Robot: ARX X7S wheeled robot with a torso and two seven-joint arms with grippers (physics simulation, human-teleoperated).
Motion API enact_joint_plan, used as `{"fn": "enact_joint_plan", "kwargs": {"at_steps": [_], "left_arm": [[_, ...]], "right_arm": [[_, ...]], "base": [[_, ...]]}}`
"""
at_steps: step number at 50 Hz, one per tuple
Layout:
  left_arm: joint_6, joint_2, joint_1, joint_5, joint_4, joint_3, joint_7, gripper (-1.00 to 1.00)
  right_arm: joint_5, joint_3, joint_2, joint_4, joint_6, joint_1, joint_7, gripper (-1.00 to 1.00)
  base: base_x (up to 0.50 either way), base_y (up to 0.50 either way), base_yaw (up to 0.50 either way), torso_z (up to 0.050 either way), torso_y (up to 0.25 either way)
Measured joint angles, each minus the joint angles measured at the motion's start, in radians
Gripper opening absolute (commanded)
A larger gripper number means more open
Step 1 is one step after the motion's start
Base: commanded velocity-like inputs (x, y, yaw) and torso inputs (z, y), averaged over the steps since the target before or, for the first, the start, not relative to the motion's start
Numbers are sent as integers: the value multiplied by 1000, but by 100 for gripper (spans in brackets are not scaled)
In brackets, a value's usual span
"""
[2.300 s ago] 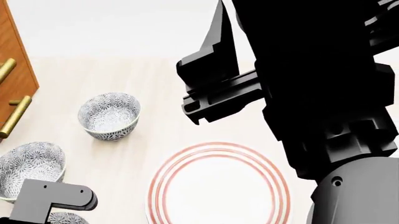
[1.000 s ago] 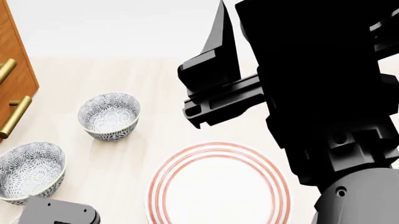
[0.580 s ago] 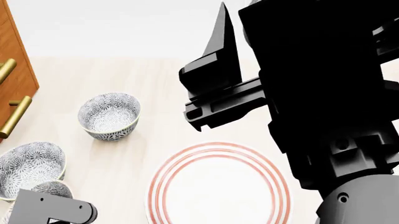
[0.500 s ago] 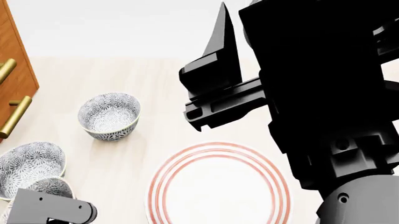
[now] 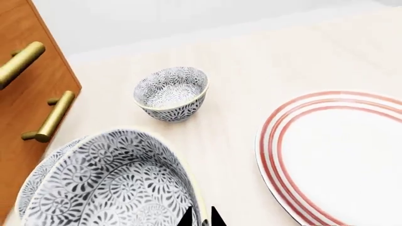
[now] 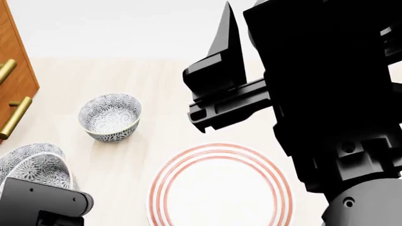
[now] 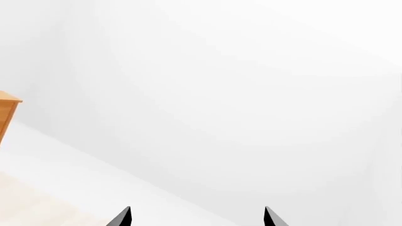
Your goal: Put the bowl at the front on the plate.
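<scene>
Gripping bowl (image 5: 119, 188): left claw (image 5: 201, 217) clamped on rim | right claw (image 7: 196, 215) apart

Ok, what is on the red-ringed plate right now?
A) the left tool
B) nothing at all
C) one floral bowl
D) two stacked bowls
B: the plate shows bare white inside its rings in the head and left wrist views; the bowl at the left tool is off to its side.
</scene>
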Motion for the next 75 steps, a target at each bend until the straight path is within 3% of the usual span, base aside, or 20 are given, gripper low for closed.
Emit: {"fn": "enact_joint_plan", "kwargs": {"at_steps": [49, 75], "left_arm": [[-23, 10, -152, -75, 64, -2, 37, -100], [-9, 60, -276, -17, 61, 53, 120, -100]], "right_arm": [[32, -12, 23, -24, -12, 9, 35, 100], [52, -17, 23, -25, -11, 44, 43, 100]], "base": [[0, 0, 0, 0, 0], [0, 0, 0, 0, 0]]}}
